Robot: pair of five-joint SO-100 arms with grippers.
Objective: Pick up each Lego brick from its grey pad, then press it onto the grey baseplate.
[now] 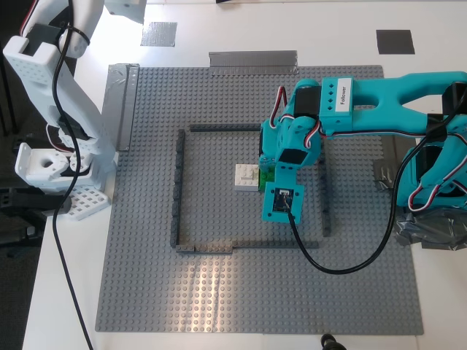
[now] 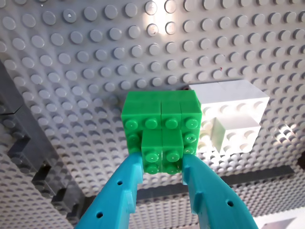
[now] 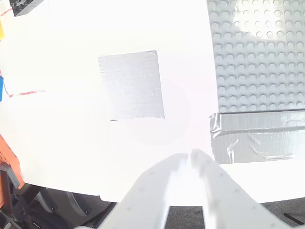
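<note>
Here the white bench (image 1: 241, 29) carries the large grey baseplate (image 1: 219, 292), taped down along three edges, and on the plate a thin dark grey outline (image 1: 177, 189) of bricks marks a square. The teal arm (image 1: 394, 109) reaches in from the exterior view's right over that square, while the white arm (image 1: 55, 80) stands folded at the exterior view's left edge, off the plate. Two grey pads lie on the bench beyond the plate: the silvery pad (image 1: 158, 33) toward the exterior view's upper left and the dark pad (image 1: 395, 41) toward its upper right, both bare. Inside the outline the white brick (image 1: 246, 176) sits on the studs, and the green brick (image 1: 267, 177) stands touching its side, as the first wrist view shows closely. My first gripper (image 2: 163, 164) has its jaws closed narrowly on the green brick's small raised part, the tips pressing either side of it. My second gripper (image 3: 187, 160) hangs over the bare bench near the silvery pad, its jaws drawn nearly together with nothing between them.
</note>
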